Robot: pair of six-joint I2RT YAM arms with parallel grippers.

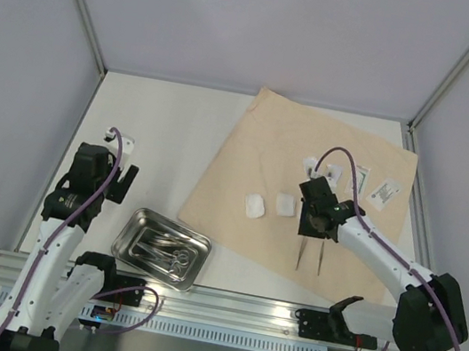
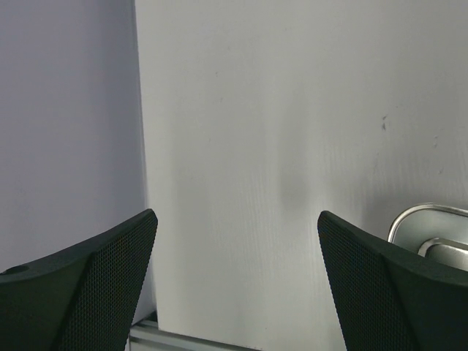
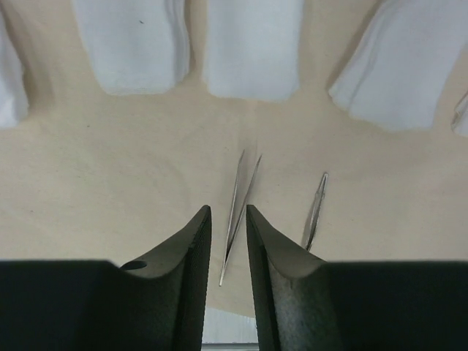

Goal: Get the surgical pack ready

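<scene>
- Currently in hand, as I judge it: picking the instruments up off the wrap sheet (image 3: 110,168). Loading is only partly done.
- Right gripper (image 3: 229,212): jaws parted by a narrow gap, pointing down at the sheet. One pair of tweezers (image 3: 245,179) lies flat on the sheet in line with that gap, its far end running out ahead of the fingertips. Neither finger looks to be pressing on it, so I read nothing as held.
- Second tweezers (image 3: 316,208) lie just outside the right-hand finger, near the first pair and apart from it.
- Gauze pads (image 3: 252,44) sit in a row ahead of the jaws, well beyond the tweezer tips.
- Small clear packets (image 1: 384,193) lie on the sheet past the right gripper, on its far side.
- Left gripper (image 2: 234,216): jaws spread wide with only bare table (image 2: 292,110) between them; nothing gripped.
- Steel tray (image 1: 121,245) is off the sheet; its rim shows just outside the left gripper's right-hand finger. The clamps (image 1: 163,252) lie inside it.
- Next move, judged: the right jaws should close on the tweezers between them and pick them up.
- After that the tray and clamps can stay off the sheet. The left jaws can stay where they are, open and empty.
- Risk: thin steel on a soft wrap, so a sideways nudge could skew the tweezers or wrinkle the sheet.
</scene>
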